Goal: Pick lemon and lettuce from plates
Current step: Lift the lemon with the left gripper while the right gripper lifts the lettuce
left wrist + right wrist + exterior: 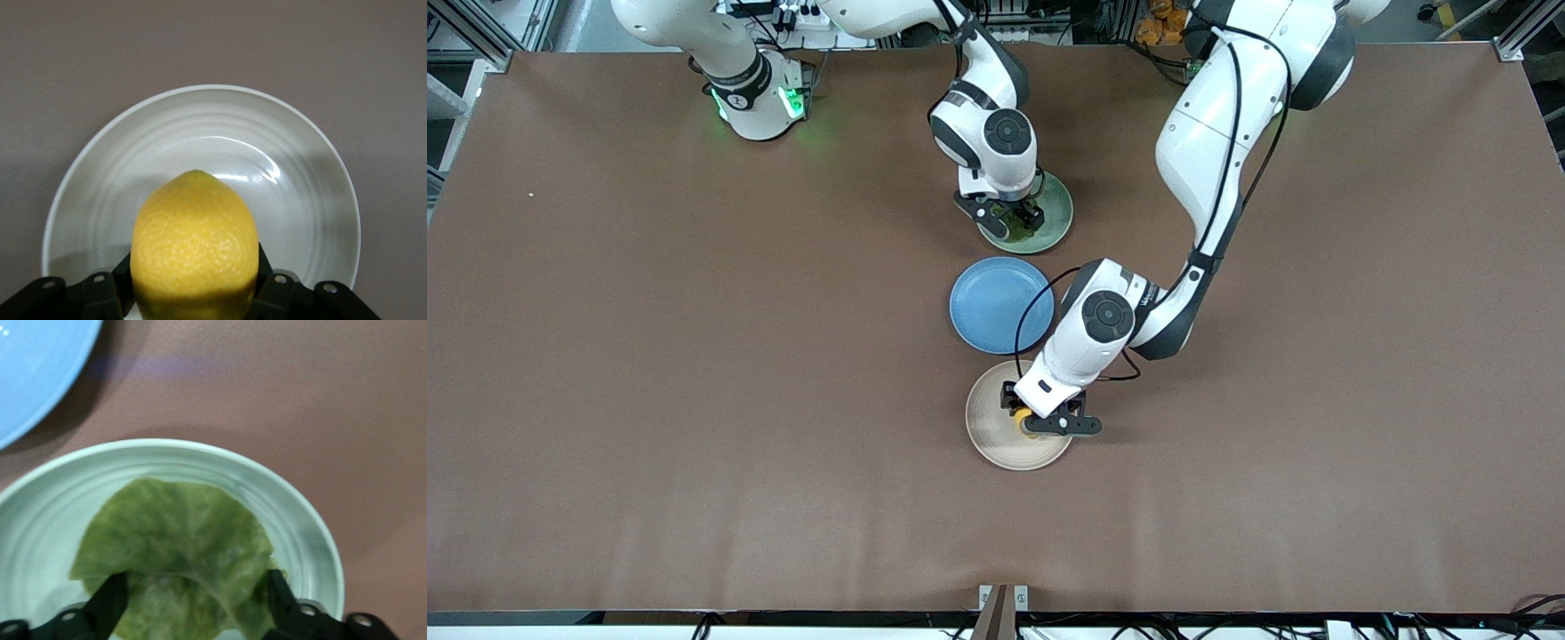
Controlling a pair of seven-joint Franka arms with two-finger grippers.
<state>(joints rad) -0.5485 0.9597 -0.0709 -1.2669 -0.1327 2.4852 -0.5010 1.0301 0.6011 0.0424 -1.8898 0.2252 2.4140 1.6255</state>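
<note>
While the lemon (195, 247) is clamped in the left gripper (1047, 426), the lettuce leaf (177, 553) (merely straddled by the right gripper's (1009, 216) spread fingers) could be pinched poorly and slip.

You see a matt brown counter (694, 356), smooth and paper-like, with faint creases. The beige-cream plate (300, 200) at the 6 o'clock end of the row looks glazed and glossy, with fine concentric ridges and a bright highlight. The lemon (195, 243) has a pebbly, dimpled skin with a dull sheen. The mint green plate (293, 513) at 12 o'clock is glossy and ridged too; the lettuce (177, 547) on it looks soft, matt and veined. The blue plate (996, 302) between them is smooth and satin. Both claws' fingers (107, 603) are matt black plastic, and the arm shells (1209, 133) are glossy white plastic.
</note>
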